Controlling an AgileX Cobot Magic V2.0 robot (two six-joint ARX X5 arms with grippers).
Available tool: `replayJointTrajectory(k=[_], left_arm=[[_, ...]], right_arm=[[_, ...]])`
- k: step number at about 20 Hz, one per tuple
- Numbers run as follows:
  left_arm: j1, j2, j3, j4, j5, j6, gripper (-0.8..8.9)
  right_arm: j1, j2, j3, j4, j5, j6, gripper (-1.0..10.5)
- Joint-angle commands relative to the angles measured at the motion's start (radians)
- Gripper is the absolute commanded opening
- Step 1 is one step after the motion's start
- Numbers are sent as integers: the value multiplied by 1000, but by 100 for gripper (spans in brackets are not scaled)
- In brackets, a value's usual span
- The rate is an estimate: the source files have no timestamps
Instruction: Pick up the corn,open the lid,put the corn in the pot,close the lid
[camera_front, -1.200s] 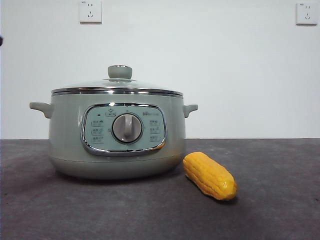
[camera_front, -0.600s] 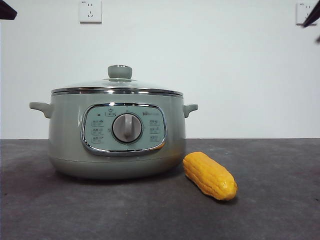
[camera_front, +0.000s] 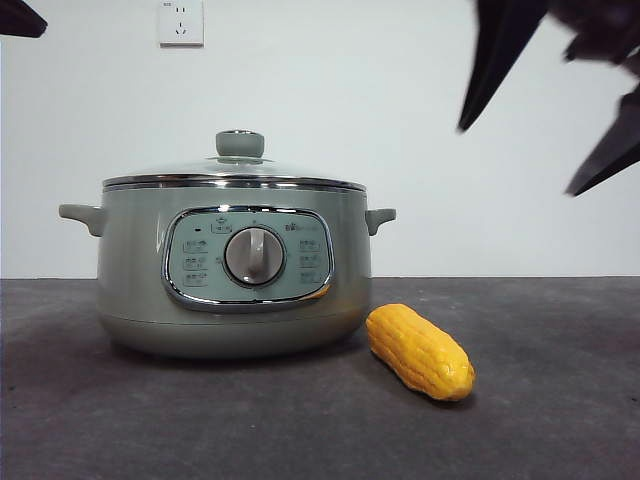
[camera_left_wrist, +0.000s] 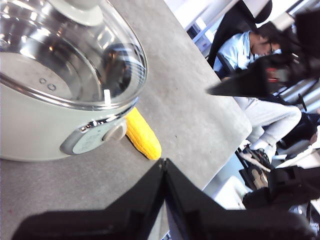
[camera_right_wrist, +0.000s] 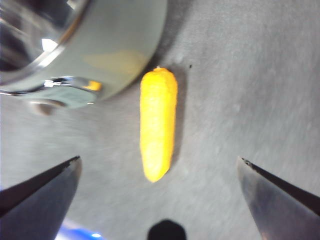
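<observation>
Right gripper now lowered into view, jaws wide above corn, left gripper closed, lid on pot

Soft, even room light is falling across the front view, keeping the pot and the corn sharp, each throwing only a faint shadow onto the dark worktop. The right gripper is showing there as a dark, blurred silhouette. Bright glare is bouncing off the glass lid in the left wrist view. The right wrist view is smearing with motion blur, softening the corn's kernels.
</observation>
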Motion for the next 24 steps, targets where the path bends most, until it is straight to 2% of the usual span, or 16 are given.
replayJointTrajectory(k=[1, 7, 18, 21, 22, 24], left_arm=[[-5, -1, -3, 0, 2, 37, -5], [-5, 1, -3, 0, 2, 39, -5], [-5, 2, -3, 0, 2, 39, -5], [-5, 2, -3, 0, 1, 39, -5], [-5, 2, -3, 0, 1, 39, -5], [-5, 3, -3, 0, 1, 39, -5]], right_arm=[[63, 92, 32, -2, 69, -27, 576], [195, 309, 56, 53, 170, -30, 572], [216, 497, 55, 172, 217, -30, 559], [216, 525, 55, 170, 218, -36, 420], [216, 527, 55, 169, 222, -37, 320], [216, 526, 55, 167, 229, -37, -4]])
